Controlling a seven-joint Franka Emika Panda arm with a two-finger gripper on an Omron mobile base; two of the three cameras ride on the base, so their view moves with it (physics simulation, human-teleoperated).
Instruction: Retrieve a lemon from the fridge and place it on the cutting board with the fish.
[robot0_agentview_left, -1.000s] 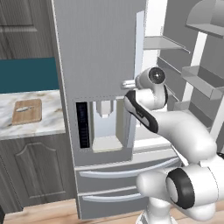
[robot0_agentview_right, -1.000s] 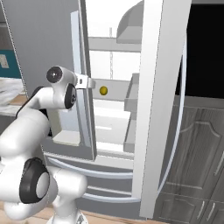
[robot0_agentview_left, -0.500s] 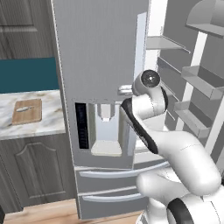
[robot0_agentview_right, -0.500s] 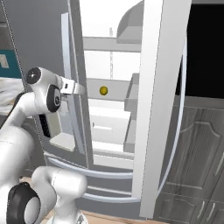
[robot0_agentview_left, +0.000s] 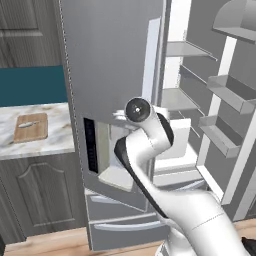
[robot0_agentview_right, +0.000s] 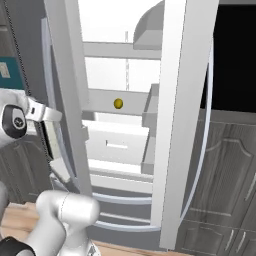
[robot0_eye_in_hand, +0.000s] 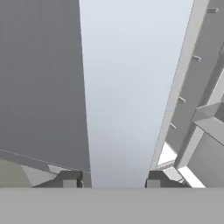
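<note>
At the bottom of the hand view the gripper (robot0_eye_in_hand: 113, 180) shows its two dark fingertips (robot0_eye_in_hand: 70, 179) standing either side of a pale vertical strip, which looks like the handle of the fridge (robot0_agentview_left: 107, 75). The strip runs right between them, so they appear to straddle it; whether they are pressing on it or have just slackened off I cannot tell.

In the left base view the white arm rises from the lower right to the centre of the frame, its wrist against the grey door with the dispenser (robot0_agentview_left: 100, 150). Both doors stand swung out, with shelves lining the right-hand one at the upper right.

Further in, at the centre of the right base view, the lemon (robot0_agentview_right: 118, 103) sits alone on a white shelf, with a white drawer below it. It is small, oval and firm, and probably light; its smooth rind and rounded shape could let it roll or squirt out of a pinch. Closing across its short middle, rather than on the tapered ends, looks safest.

Farthest off, at the left of the left base view, the cutting board (robot0_agentview_left: 31, 127) lies on a marble counter (robot0_agentview_left: 45, 145) with the fish (robot0_agentview_left: 29, 123) on it.
</note>
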